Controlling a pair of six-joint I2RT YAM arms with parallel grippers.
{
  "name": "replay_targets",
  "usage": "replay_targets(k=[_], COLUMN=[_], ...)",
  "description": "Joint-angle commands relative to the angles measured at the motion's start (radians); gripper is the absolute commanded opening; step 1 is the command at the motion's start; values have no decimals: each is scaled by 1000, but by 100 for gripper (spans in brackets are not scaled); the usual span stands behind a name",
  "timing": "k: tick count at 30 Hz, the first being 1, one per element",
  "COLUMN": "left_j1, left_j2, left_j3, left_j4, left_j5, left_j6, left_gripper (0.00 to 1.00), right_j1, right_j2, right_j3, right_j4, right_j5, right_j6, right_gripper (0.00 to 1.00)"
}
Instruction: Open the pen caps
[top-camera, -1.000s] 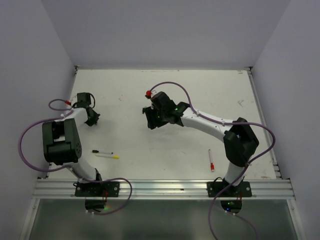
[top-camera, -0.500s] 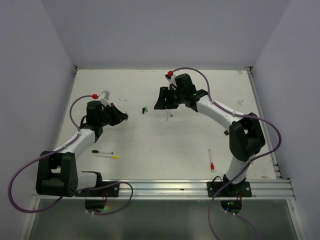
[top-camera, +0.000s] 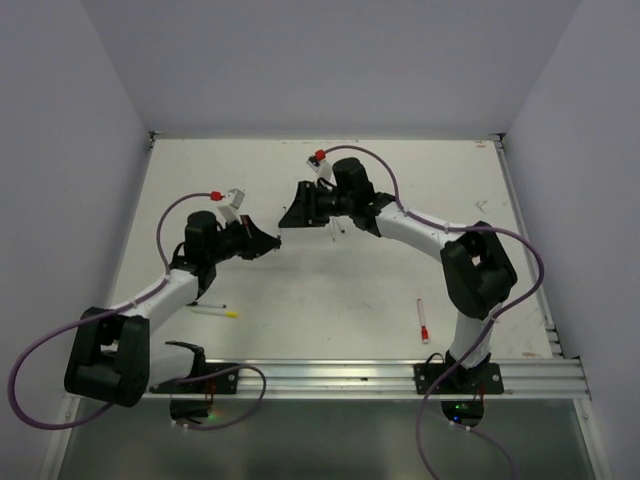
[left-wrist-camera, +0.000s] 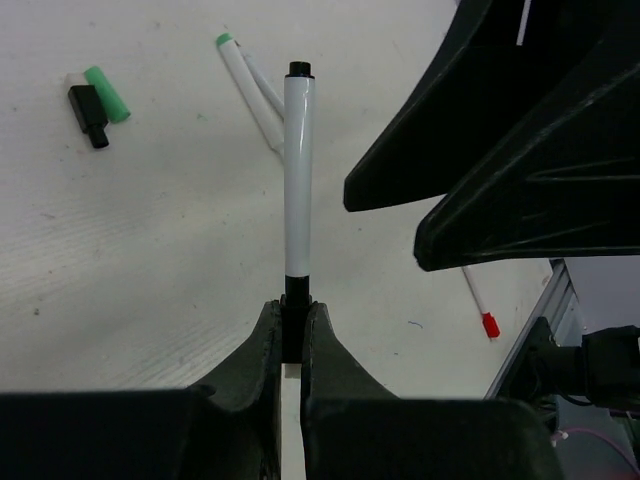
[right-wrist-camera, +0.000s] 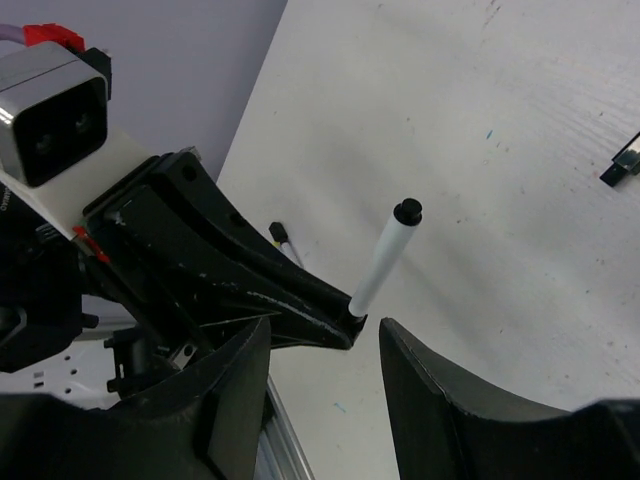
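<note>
My left gripper (left-wrist-camera: 293, 310) is shut on the black end of a white pen (left-wrist-camera: 298, 180) that points away from it. The pen's far end has a small black tip (left-wrist-camera: 298, 69). In the top view the left gripper (top-camera: 268, 242) is just left of my right gripper (top-camera: 290, 216). The right gripper (right-wrist-camera: 322, 338) is open, with its fingers on either side of the left gripper's tip and the held pen (right-wrist-camera: 385, 258). A loose green cap (left-wrist-camera: 107, 94) and a loose black cap (left-wrist-camera: 88, 104) lie side by side on the table.
A capless pen with a green tip (left-wrist-camera: 250, 90) lies on the table beyond the held pen. A red-capped pen (top-camera: 423, 322) lies at the front right. A yellow-capped pen (top-camera: 215, 311) and a black-capped pen lie at the front left. The metal rail (top-camera: 330, 375) edges the front.
My left gripper has swung right toward the table's middle with the pen. My right gripper has moved left to meet it and now covers the green cap in the top view.
</note>
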Motion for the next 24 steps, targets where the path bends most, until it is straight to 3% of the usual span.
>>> replay_targets(k=[1, 9, 14, 15, 16, 17, 19, 20, 21, 24], left_j1=[-20, -25, -34, -36, -37, -40, -43, -43, -43, -45], left_j2=[-38, -86, -93, -93, -93, -93, -93, -92, -92, -90], left_j3=[-8, -2, -11, -11, -8, -3, 7, 17, 17, 14], left_j4=[78, 67, 109, 112, 107, 101, 56, 35, 26, 14], left_j5=[41, 54, 89, 95, 101, 100, 74, 57, 46, 11], left_j6=[-6, -9, -20, -18, -14, -9, 11, 29, 34, 37], left_gripper=[0, 0, 0, 0, 0, 0, 2, 15, 42, 60], right_j1=[17, 33, 40, 40, 42, 42, 42, 42, 42, 42], right_j2=[7, 31, 56, 54, 54, 47, 34, 25, 20, 14], right_j3=[7, 4, 9, 6, 4, -2, -11, -20, -20, -28], right_j4=[59, 39, 61, 65, 70, 68, 61, 59, 58, 55], right_j5=[7, 56, 51, 56, 59, 62, 81, 84, 82, 79], right_j6=[26, 19, 35, 36, 36, 35, 35, 33, 33, 38], right_gripper=[51, 46, 31, 25, 8, 0, 0, 0, 0, 0])
